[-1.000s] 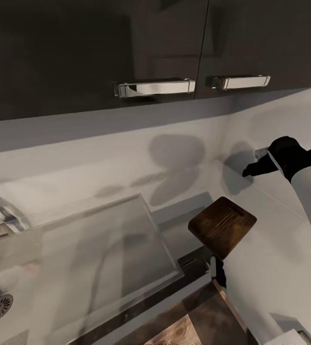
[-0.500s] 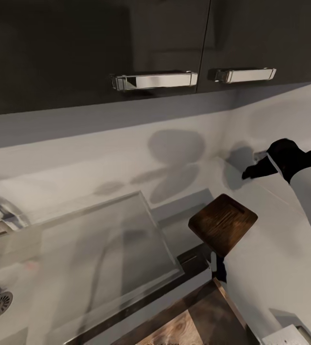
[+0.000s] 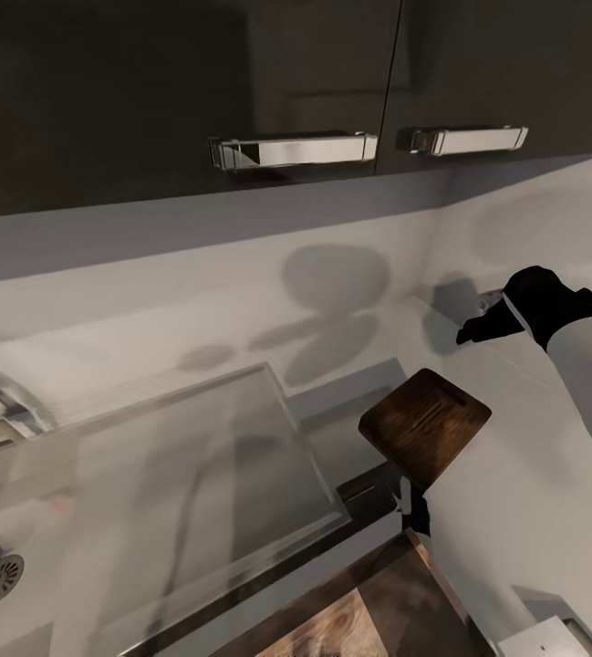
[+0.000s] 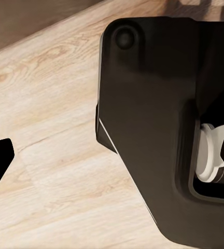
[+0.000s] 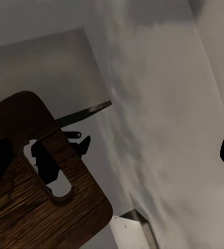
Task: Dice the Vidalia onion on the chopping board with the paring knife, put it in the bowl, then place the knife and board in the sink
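Chopping board [image 3: 423, 426] is over countertop [image 3: 514, 474], in from edge; right end effector [image 3: 474, 329] open above.

Dark wall cabinets [image 3: 177, 91] with glossy fronts are seen across the top of the head view. 2 chrome bar handles are fitted to them, a longer one [image 3: 293, 150] and a shorter one [image 3: 467, 139] on the neighbouring door. A pale grey wall [image 3: 195, 274] is seen below the cabinets, meeting a second wall [image 3: 551, 210] at a corner. Soft rounded shadows [image 3: 332, 301] are cast on the wall. Light wooden floorboards [image 4: 55, 129] with visible grain are shown in the left wrist view, and a darker patch of floor [image 3: 368, 611] is seen in the head view.
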### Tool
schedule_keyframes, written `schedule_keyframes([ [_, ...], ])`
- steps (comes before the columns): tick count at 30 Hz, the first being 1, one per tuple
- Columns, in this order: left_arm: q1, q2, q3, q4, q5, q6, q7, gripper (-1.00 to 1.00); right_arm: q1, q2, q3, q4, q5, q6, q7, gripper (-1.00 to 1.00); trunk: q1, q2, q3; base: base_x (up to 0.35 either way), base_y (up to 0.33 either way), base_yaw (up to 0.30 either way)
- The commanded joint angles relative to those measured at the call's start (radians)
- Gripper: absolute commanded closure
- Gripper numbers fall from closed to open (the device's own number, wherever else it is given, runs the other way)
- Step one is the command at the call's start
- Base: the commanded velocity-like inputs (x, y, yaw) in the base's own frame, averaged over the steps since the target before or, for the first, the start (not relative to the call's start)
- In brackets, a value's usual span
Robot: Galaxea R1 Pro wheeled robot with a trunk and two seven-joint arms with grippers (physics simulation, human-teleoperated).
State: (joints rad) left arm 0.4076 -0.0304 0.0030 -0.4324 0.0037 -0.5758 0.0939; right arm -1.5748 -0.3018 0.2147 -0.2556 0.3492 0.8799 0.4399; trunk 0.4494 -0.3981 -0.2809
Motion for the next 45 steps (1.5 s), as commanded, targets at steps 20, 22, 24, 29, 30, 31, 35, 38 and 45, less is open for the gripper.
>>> schedule_keyframes([
  [20, 0.001, 0.000, 0.000, -0.001, 0.001, -0.001, 0.003, -1.00, 0.000, -0.005, 0.005, 0.026, 0.010, 0.002, 0.010, -1.00, 0.001, -0.002, -0.032, 0.000, 0.000, 0.000],
  [22, 0.001, 0.000, 0.000, -0.001, 0.001, -0.001, 0.003, -1.00, -0.001, -0.007, 0.005, 0.026, 0.011, 0.002, 0.010, -1.00, 0.001, -0.002, -0.035, 0.000, 0.000, 0.000],
  [24, 0.001, 0.000, 0.000, -0.001, 0.001, -0.001, 0.003, -1.00, -0.001, -0.007, 0.005, 0.026, 0.013, 0.002, 0.010, -1.00, 0.001, -0.002, -0.038, 0.000, 0.000, 0.000],
  [29, 0.001, 0.000, 0.000, -0.001, 0.001, -0.001, 0.003, -1.00, -0.001, -0.008, 0.005, 0.026, 0.066, 0.002, 0.010, -1.00, 0.001, -0.002, -0.046, 0.000, 0.000, 0.000],
  [30, 0.001, 0.000, 0.000, 0.000, 0.001, -0.001, 0.003, -1.00, -0.001, -0.008, 0.005, 0.026, 0.076, 0.002, 0.010, -1.00, 0.001, -0.002, -0.048, 0.000, 0.000, 0.000],
  [31, 0.001, 0.000, 0.000, 0.000, 0.001, -0.001, 0.003, -1.00, -0.001, -0.008, 0.005, 0.026, 0.080, 0.002, 0.011, -1.00, 0.001, -0.002, -0.050, 0.000, 0.000, 0.000],
  [35, 0.001, 0.000, 0.000, 0.000, 0.001, -0.001, 0.003, -1.00, -0.001, -0.008, 0.005, 0.026, 0.085, 0.001, 0.011, -1.00, 0.001, -0.002, -0.056, 0.000, 0.000, 0.000],
  [38, 0.001, 0.000, 0.000, 0.000, 0.001, -0.001, 0.003, -1.00, 0.000, -0.007, 0.005, 0.026, 0.086, 0.001, 0.011, -1.00, 0.001, -0.002, -0.061, 0.000, 0.000, 0.000],
  [45, 0.000, 0.000, 0.000, 0.000, 0.001, -0.001, 0.003, -1.00, -0.001, -0.004, 0.005, 0.026, 0.086, 0.001, 0.011, -1.00, 0.001, -0.002, -0.072, 0.000, 0.000, 0.000],
])
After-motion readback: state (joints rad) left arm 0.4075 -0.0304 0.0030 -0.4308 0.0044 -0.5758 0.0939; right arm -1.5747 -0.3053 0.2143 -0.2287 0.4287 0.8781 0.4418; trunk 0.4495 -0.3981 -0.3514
